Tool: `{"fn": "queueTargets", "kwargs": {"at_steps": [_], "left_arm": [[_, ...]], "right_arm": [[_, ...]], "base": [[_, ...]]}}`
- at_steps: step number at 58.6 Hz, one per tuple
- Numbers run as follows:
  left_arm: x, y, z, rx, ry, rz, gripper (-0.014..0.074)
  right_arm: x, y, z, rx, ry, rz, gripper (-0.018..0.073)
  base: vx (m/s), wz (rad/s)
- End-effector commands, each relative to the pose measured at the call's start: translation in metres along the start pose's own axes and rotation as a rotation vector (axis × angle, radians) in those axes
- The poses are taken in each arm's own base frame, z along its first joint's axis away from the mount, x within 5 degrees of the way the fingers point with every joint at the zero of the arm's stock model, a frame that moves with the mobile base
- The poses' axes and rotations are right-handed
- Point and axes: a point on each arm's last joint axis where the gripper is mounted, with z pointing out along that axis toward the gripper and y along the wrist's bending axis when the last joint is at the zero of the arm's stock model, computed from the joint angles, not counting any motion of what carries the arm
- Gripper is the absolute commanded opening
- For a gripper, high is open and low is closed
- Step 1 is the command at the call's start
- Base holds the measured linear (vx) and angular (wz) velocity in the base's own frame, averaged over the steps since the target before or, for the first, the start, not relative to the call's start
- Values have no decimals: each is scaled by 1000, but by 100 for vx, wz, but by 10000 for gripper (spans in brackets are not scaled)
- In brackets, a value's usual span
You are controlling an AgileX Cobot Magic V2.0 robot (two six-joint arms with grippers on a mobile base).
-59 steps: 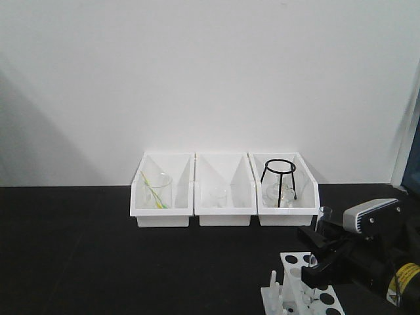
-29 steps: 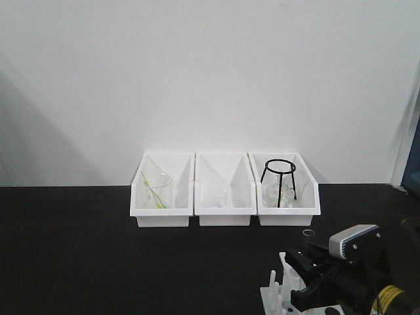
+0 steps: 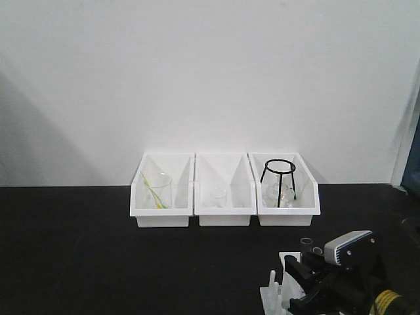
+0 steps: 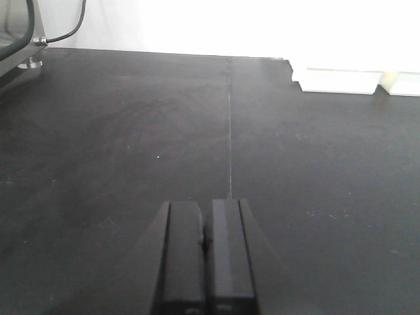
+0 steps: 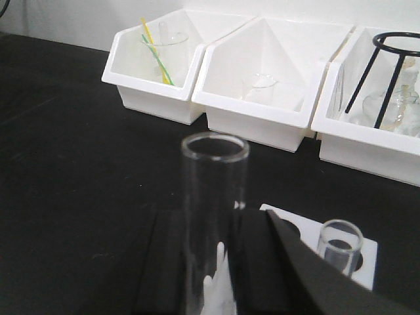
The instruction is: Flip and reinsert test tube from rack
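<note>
I see three white plastic bins (image 3: pixel 225 209) side by side at the back of the black tabletop (image 3: pixel 98 262), by the wall. In front of them, to my right, stands the small white plastic test tube rack (image 3: pixel 289 283). A clear glass test tube (image 5: pixel 213 223) stands upright just left of it.

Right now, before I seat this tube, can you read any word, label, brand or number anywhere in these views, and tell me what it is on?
None can be read.
Yellow band on the right arm beside the right gripper: dark marks, too small and cut off to read.
Small white plastic test tube rack, clear glass test tube, three white plastic bins, left gripper: no text visible.
</note>
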Motion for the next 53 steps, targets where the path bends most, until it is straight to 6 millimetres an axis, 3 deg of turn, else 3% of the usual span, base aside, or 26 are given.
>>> {"fn": "queueTargets", "kwargs": {"at_steps": [1,12,22,23,32,40,53], "left_arm": [[-8,-2,-1,23,-97,-3,-6],[-8,-2,-1,23,-97,-3,-6],[-8,-2,-1,23,-97,-3,-6],[-8,-2,-1,23,-97,-3,-6],[-8,-2,-1,23,-97,-3,-6],[-8,-2,-1,23,-97,-3,-6],[-8,-2,-1,23,-97,-3,-6]], "right_arm": [[-22,1,-3,-16,-123,-15,296],[-21,1,-2,-18,-121,-21,435],[-27,2,-5,-21,-153,-20,461],[-37,4,-11,-19,-191,-11,461],[-70,10,-36,-5,-280,-12,461],[-105,19,-75,29,-365,14,461],[-130,31,-122,91,-412,-24,459]], "base": [[0,0],[0,0],[0,0],[0,0],[0,0],[0,0],[0,0]]}}
